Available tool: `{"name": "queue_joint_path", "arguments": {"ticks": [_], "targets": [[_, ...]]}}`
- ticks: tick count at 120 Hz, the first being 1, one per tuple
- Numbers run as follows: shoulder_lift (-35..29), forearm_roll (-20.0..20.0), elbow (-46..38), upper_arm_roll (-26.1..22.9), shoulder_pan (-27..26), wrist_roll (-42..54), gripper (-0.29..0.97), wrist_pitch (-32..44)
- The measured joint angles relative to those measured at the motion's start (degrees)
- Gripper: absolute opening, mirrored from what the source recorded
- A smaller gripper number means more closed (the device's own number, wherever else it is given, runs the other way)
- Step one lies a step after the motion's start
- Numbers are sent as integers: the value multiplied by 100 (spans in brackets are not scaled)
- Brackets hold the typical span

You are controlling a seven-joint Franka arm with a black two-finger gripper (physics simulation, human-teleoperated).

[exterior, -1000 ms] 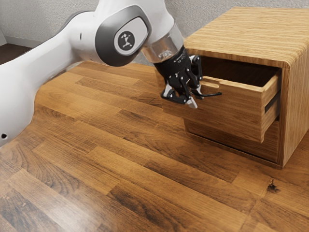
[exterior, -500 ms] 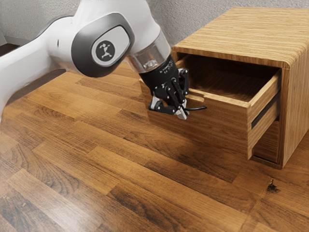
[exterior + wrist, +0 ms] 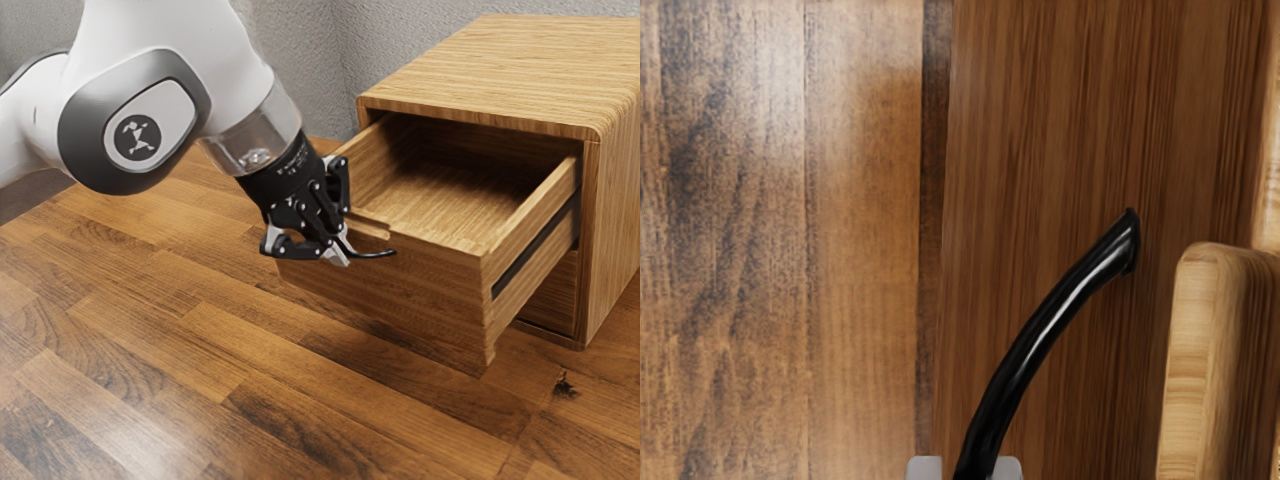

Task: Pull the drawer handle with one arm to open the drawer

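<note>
**Drawer well out, claw clamped on its handle**

The plank-patterned wooden surface (image 3: 200, 380) lies nearest, with a small dark mark (image 3: 565, 385) at 4 o'clock in the exterior view. Near the centre, the black claw (image 3: 335, 250) is closed narrowly on the thin black handle (image 3: 378, 254), one finger on either side. At 3 o'clock from the claw, the drawer (image 3: 440, 280) stands well out of the cabinet (image 3: 520, 70) behind it.
</note>
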Motion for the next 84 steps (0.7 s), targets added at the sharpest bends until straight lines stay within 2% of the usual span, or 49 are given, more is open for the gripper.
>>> {"name": "queue_joint_path", "arguments": {"ticks": [42,68,84], "targets": [[-405,2,-417,-23,-13,-99,-10,98],[-835,56,-602,-39,-25,-153,29,84],[-1091,76,-327,-33,-131,-169,47,-547]]}}
